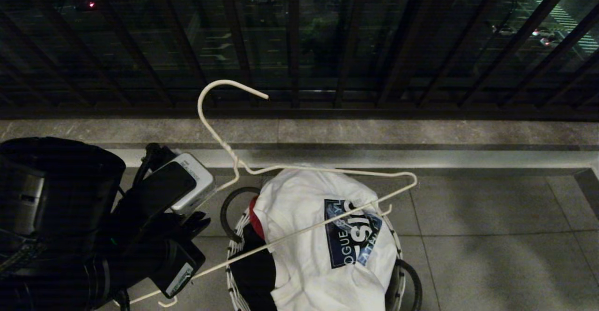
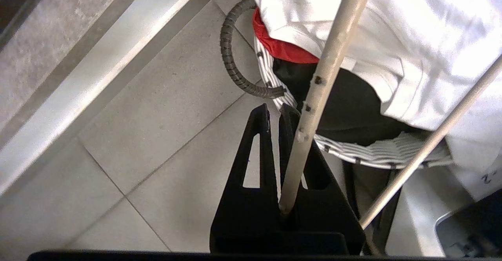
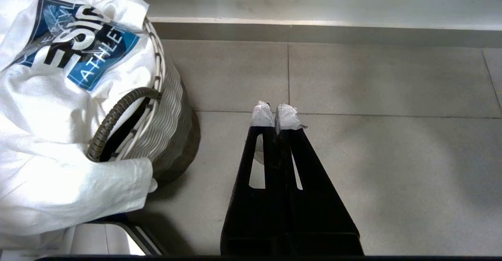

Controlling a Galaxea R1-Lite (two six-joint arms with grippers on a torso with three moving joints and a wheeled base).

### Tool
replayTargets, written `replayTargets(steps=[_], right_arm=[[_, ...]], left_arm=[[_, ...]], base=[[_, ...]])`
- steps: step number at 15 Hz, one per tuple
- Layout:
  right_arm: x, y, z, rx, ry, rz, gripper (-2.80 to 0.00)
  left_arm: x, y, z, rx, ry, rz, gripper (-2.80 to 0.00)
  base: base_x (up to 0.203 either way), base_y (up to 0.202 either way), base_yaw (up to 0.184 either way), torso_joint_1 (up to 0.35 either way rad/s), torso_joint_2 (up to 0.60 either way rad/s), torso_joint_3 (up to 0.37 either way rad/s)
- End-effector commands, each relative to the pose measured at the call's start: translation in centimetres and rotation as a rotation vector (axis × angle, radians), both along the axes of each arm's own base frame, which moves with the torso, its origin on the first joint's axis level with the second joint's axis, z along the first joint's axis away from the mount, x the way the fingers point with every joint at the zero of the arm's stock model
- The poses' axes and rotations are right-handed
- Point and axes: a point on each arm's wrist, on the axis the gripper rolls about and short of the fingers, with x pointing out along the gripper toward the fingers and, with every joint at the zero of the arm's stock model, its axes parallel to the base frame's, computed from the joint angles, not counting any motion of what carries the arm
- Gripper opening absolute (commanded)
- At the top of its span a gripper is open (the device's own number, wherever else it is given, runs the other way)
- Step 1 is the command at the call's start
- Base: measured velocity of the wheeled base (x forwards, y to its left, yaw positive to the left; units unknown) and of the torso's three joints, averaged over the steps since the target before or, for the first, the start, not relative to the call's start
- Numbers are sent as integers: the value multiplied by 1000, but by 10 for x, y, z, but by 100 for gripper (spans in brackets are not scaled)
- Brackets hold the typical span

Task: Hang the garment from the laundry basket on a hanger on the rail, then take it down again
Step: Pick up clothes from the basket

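The white T-shirt garment with its dark blue chest print lies heaped on top of the round white laundry basket, also seen in the right wrist view. My left gripper is shut on a wire of the thin white hanger. The hanger hangs tilted just above the shirt, hook up towards the railing. My left arm is low at the left of the basket. My right gripper is shut and empty, over the floor tiles beside the basket. No clothes rail is in view.
A red cloth and a black garment lie in the basket under the shirt. A dark railing with vertical bars stands behind a raised stone ledge. Grey floor tiles stretch to the right of the basket.
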Motion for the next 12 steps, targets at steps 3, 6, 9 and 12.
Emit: replayTargets(steps=[3,6,9,12], right_arm=[[0,0,0,-1,2,1,-280],[0,0,-1,-2,3,1,-280],[0,0,-1,-3,3,1,-280],[0,0,0,-3,3,1,-280]], left_arm=[[6,13,-2,10,1,85,-280],[18,29,-1,8,-2,198,-280],[24,30,3,-31,11,160,-280],[28,26,10,-51,0,144,-280]], base=[[0,0,0,0,0,0],[0,0,0,0,0,0],[0,0,0,0,0,0],[0,0,0,0,0,0]])
